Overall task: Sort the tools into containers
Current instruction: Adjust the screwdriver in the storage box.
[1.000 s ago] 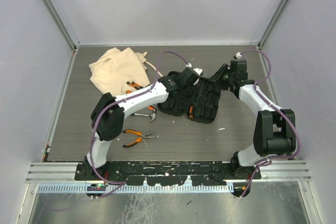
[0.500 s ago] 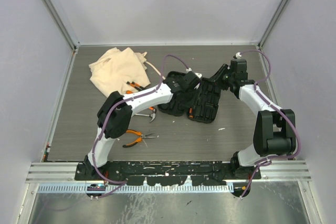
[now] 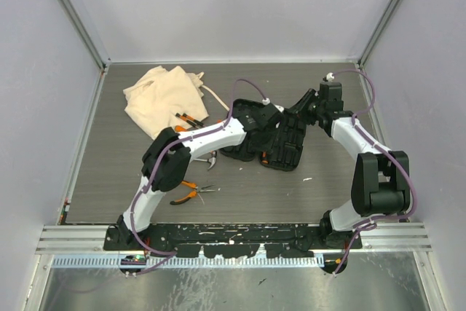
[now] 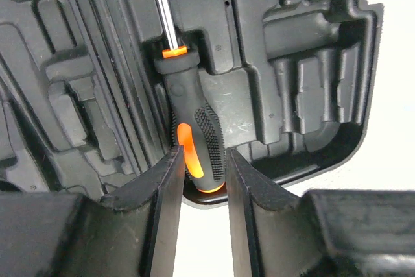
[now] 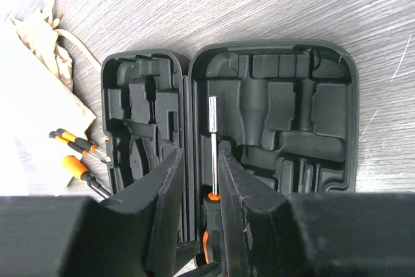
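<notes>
Reaching farther over tool case, left end effector closing on screwdriver, right end effector released

Top view: left arm covers the hammer handle; only the head shows.
Left wrist: screwdriver shaft tip cut off at top edge. Cannot tell if left pincer touches the handle.
Right wrist: cloth bag cut off at left edge.

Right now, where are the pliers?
Top view, left side: the pliers lie on the table beside the left arm elbow, nearer the bases than the hammer.
</notes>
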Action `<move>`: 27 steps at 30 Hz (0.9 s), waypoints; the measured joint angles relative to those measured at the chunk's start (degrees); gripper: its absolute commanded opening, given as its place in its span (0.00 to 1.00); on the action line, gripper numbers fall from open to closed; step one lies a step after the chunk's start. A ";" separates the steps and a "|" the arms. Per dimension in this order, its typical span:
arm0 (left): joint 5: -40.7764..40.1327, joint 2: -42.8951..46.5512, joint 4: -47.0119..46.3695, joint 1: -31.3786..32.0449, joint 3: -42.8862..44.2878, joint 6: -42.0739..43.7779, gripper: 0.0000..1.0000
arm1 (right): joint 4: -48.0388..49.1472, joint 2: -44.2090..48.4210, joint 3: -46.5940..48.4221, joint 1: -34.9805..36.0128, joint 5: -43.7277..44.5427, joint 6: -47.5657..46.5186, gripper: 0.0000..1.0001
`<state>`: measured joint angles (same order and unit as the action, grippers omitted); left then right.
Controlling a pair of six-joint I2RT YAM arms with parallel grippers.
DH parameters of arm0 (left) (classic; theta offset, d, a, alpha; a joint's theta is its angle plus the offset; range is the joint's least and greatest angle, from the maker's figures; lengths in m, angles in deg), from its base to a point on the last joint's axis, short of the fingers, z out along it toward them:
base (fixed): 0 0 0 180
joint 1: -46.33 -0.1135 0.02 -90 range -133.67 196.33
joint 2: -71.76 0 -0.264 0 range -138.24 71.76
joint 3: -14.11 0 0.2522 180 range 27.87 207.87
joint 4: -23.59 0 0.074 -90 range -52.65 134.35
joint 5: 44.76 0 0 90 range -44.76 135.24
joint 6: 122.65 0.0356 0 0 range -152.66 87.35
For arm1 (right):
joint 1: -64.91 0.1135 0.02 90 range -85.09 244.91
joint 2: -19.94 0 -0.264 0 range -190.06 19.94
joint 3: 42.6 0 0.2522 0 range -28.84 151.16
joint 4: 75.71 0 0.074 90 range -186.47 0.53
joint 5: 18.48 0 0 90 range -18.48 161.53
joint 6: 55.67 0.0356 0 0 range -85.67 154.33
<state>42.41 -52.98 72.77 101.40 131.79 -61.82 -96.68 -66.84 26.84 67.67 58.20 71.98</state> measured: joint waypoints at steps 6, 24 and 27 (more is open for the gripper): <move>-0.44 -1.05 0.70 0.02 0.00 0.00 0.30 | 0.11 -0.66 0.00 0.00 -0.35 0.09 0.31; -1.03 0.22 -2.34 0.07 -3.19 -0.46 0.27 | 0.35 -5.66 0.09 2.54 -0.98 0.74 0.24; -1.03 0.48 -2.86 0.07 -3.69 -0.52 0.27 | 0.33 -7.82 0.74 3.76 -0.96 0.96 0.23</move>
<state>41.39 -52.50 69.90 101.47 128.09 -62.35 -96.35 -74.67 27.59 71.43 57.24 72.94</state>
